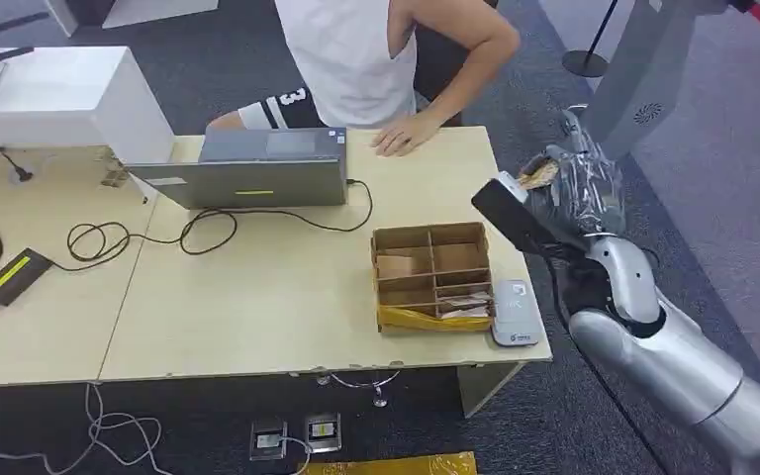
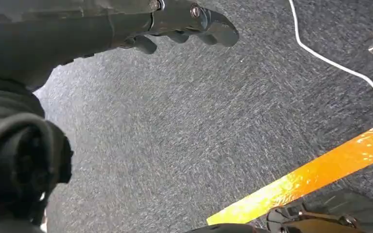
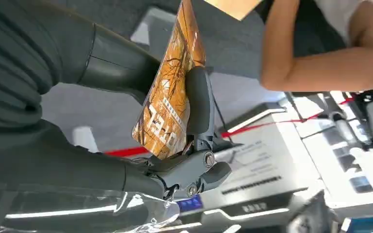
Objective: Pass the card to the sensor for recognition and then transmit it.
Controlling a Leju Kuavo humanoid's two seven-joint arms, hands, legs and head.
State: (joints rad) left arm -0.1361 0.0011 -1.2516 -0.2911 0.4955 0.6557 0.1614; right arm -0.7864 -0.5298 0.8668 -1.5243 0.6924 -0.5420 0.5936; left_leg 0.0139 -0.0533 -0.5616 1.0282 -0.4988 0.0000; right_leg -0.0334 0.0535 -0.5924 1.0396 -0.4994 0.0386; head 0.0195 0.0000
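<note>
Closest to the lens, the right hand [image 3: 184, 145] pinches the card [image 3: 170, 102] between a thick grey thumb and a darker finger; the card is thin, stiff and glossy, printed in orange and brown with pale lettering, and it stands out past the fingers along its long axis.

Sweeping the head view from the left: a white box [image 1: 54, 99] sits at the table's far left corner, a flat black device with a yellow strip [image 1: 15, 272] lies near the left edge, and black cable loops toward the grey laptop [image 1: 257, 168] at the far edge. A person's hand [image 1: 406, 134] rests on the far edge just right of the laptop. Then comes the cardboard tray [image 1: 433, 277], matt brown with dividers, and touching its right side, at the table's near right corner, the sensor [image 1: 515, 312], a small smooth white pad with rounded corners.

Further right, the right hand [image 1: 564, 188] hovers off the table's right edge, raised, with the card [image 1: 537, 174] in its grip. So the sensor lies below and toward the robot from that hand, and I'd say the card has to come down flat over the pad.

The left hand [image 2: 184, 24] hangs over grey carpet, dark fingers loosely curled, holding nothing; the right is clearly the nearer one.
</note>
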